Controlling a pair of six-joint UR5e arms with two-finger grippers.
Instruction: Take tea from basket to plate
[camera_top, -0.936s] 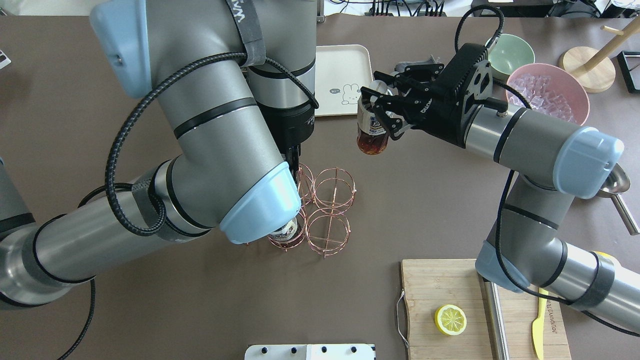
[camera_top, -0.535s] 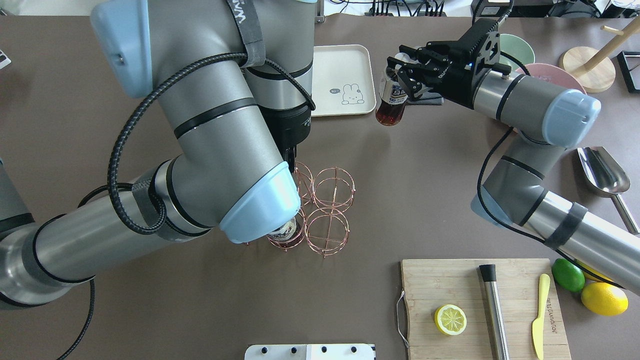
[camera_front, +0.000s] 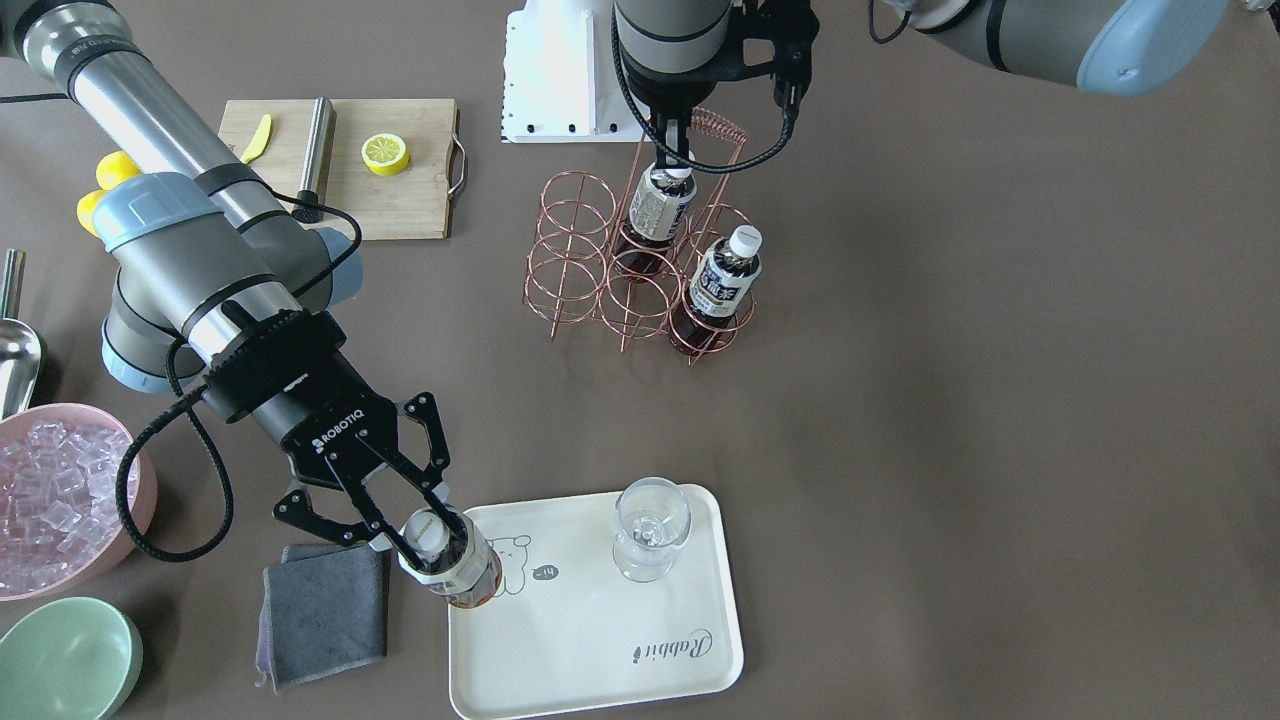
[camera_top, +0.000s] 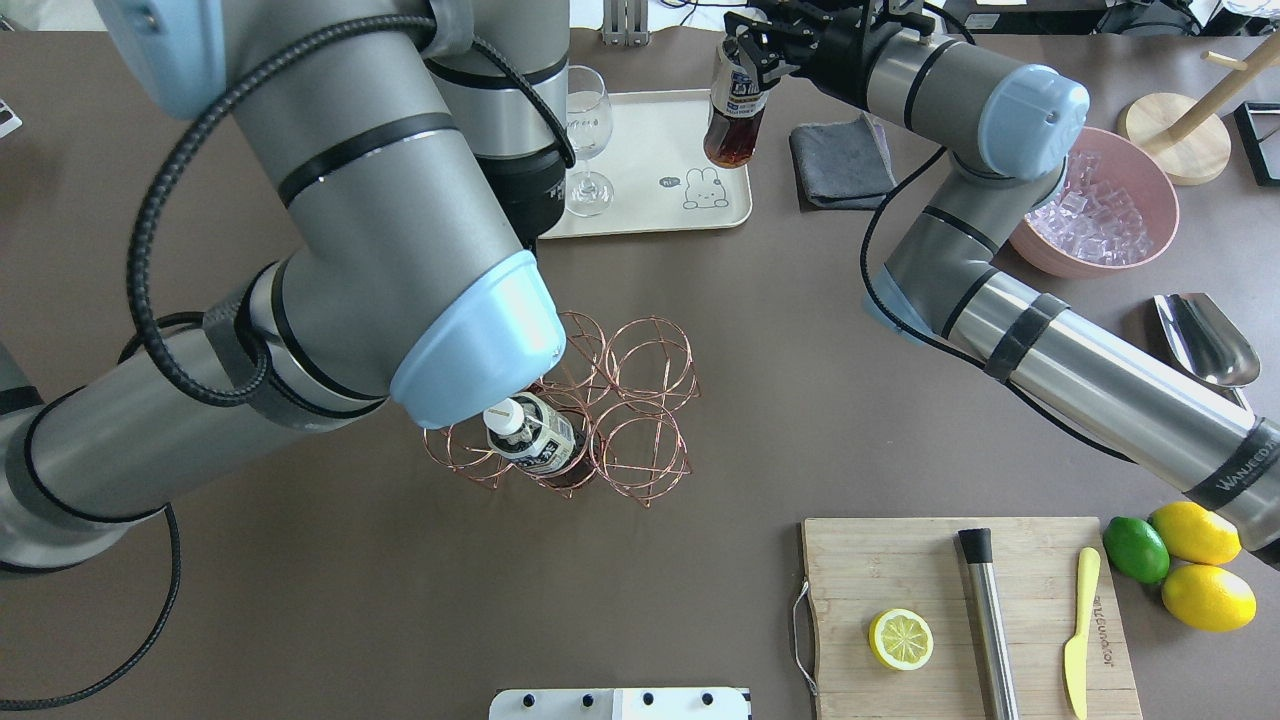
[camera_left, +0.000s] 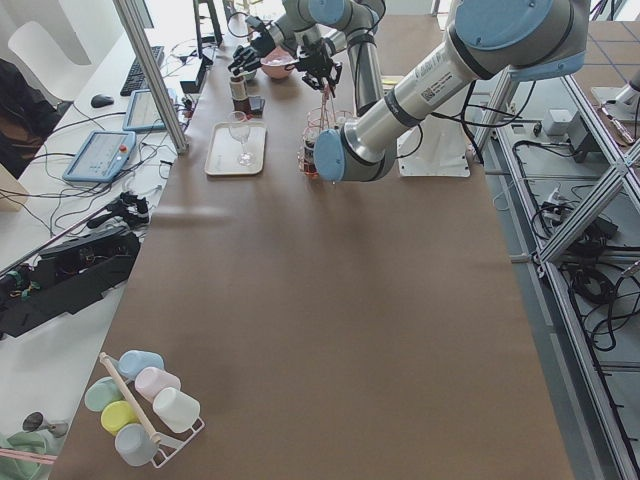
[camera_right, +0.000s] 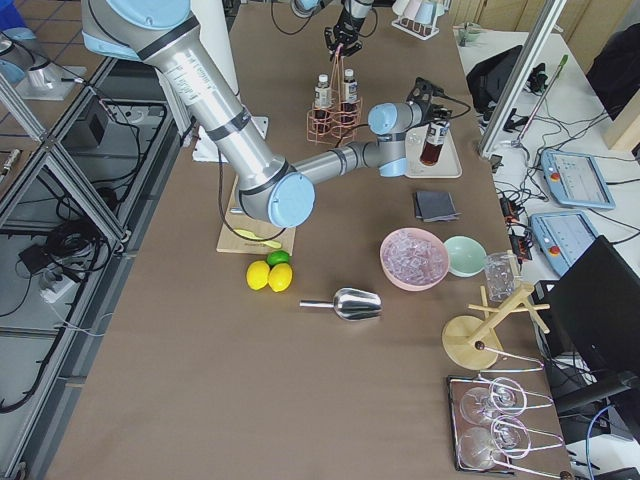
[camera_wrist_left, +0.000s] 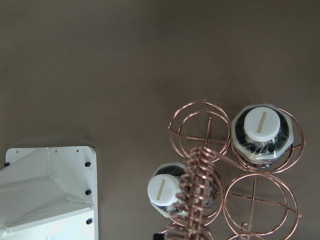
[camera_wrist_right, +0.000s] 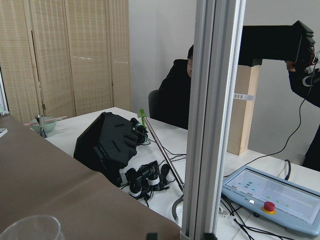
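Directly ahead of the right gripper stands an aluminium post, with the table and a glass rim below-left, and beyond them a black case, a teach pendant and a seated person.

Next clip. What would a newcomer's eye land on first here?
The right gripper holds a tea bottle tilted over the cream tray corner, near the glass standing on it. Mid-table, the left gripper pinches the copper basket by its coiled handle, two more bottles in its cells.
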